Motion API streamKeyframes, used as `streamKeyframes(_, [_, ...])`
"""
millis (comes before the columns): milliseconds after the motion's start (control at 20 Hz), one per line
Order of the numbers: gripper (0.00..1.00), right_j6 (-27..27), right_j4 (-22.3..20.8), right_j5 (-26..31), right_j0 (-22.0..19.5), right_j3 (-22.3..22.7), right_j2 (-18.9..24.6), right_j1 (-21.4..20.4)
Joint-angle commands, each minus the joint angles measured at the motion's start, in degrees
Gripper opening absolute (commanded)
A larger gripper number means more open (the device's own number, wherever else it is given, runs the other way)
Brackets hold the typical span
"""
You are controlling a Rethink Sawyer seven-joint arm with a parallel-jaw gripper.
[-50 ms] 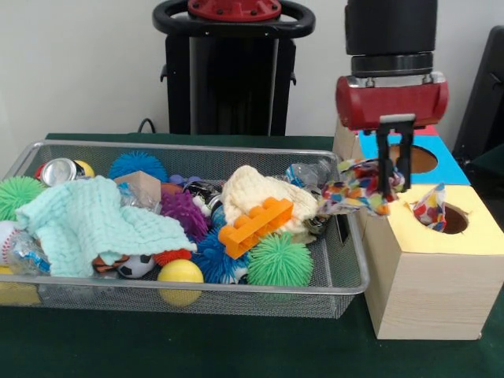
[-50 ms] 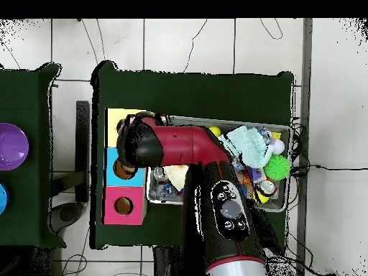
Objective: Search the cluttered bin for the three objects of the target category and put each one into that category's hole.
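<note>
Gripper (image 1: pixel 394 187) pinching a multicoloured cloth (image 1: pixel 358 189) just left of the yellow box's hole (image 1: pixel 454 219); a second patterned cloth (image 1: pixel 430 206) sits in that hole

Pretty clearly a robotics lab setup, not anyone's home: a red and black robot arm (image 2: pixel 208 172) on a pedestal stands at a surface (image 1: pixel 236 346) draped in dark green cloth, with a plain white wall (image 1: pixel 79 63) behind it. The stuff on it is staged test material, a wire mesh bin (image 1: pixel 197 295) stuffed with random toys, cloths and a can, next to wooden sorting boxes (image 1: pixel 433 276) with round holes and yellow, blue and pink tops. From overhead you also get a pale tiled floor (image 2: pixel 187 43) with loose cables (image 2: pixel 194 39) trailing across it.
</note>
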Motion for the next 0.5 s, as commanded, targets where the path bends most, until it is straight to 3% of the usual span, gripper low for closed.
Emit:
streamKeyframes(50, [0.0,5.83,4.59,7.03,-0.39,4.15,7.75,2.4])
streamKeyframes(500, [0.0,8.01,6.87,7.76,3.24,2.04,6.35,4.14])
